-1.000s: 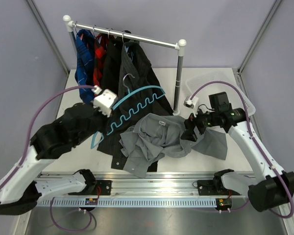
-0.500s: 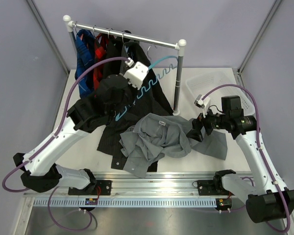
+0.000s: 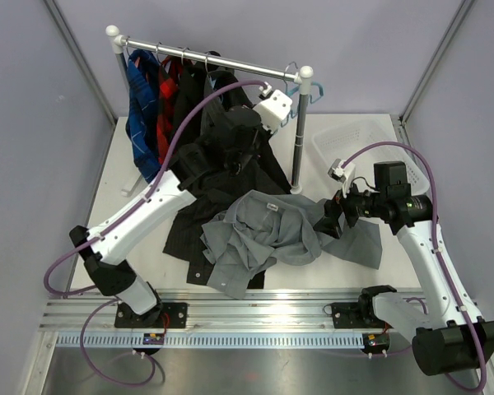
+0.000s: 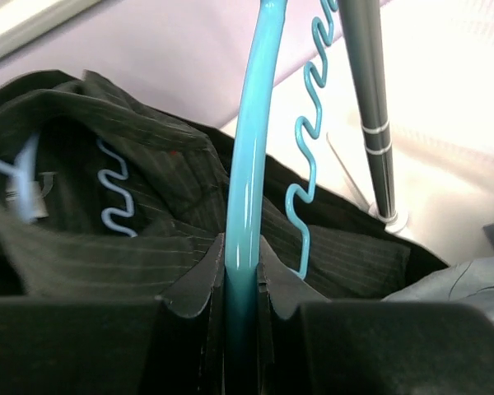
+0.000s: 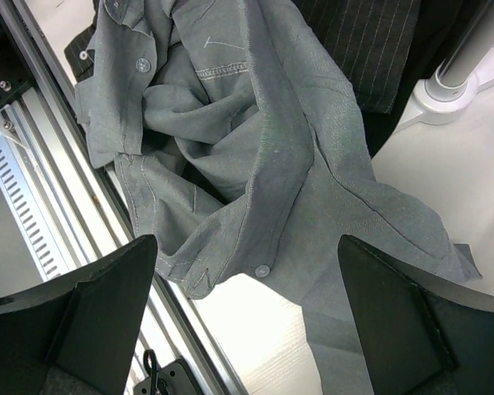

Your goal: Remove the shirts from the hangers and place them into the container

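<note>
Grey shirt (image 3: 272, 234) lying outside container (image 3: 356, 137); left jaws clamp blue hanger (image 4: 249, 206), right jaws spread wide

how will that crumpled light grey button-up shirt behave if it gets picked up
Likely floppy: the light grey button-up shirt lies in loose folds, so a pinch would probably lift one layer while the rest sags and trails. It is probably light, since the fabric looks thin. It seems to partly overlie the dark pinstriped shirt, so it may drag that along.

Your backdrop: plain grey-lavender walls (image 3: 354, 49) | corners: slanting metal posts (image 3: 78, 62) | your table (image 3: 309, 280): white, evenly lit | back: clothes rack (image 3: 222, 63) with white knobs | front edge: aluminium rail (image 3: 263, 309)
</note>
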